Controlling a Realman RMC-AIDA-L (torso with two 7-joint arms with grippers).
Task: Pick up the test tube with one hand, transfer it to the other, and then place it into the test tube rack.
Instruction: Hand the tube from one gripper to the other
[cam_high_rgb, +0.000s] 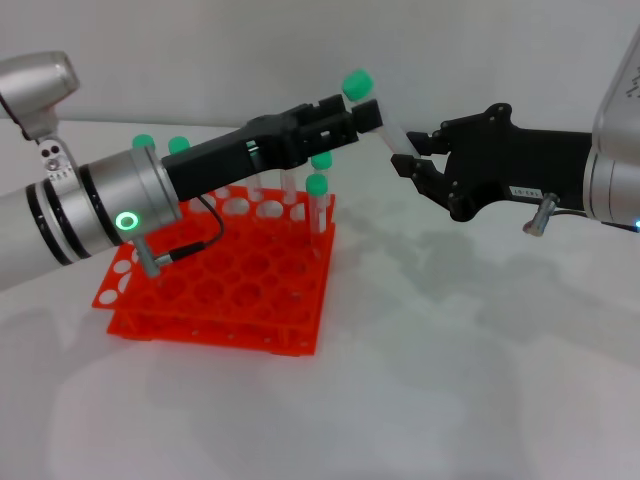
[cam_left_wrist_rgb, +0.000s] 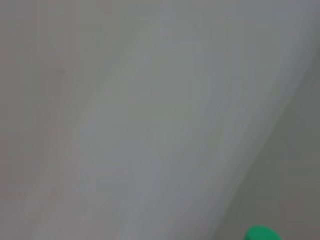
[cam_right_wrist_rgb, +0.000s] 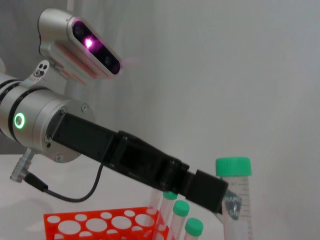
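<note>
Test tube (cam_high_rgb: 385, 125) pinched by right claw, left one still open — its printed scale only in right-wrist view

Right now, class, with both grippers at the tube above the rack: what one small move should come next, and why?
Probably the left gripper should close on the tube. The test tube hangs tilted in mid-air, the left gripper open just under its green cap and the right one clamped at its tip. Once freed, the left can carry it to the test tube rack.
</note>
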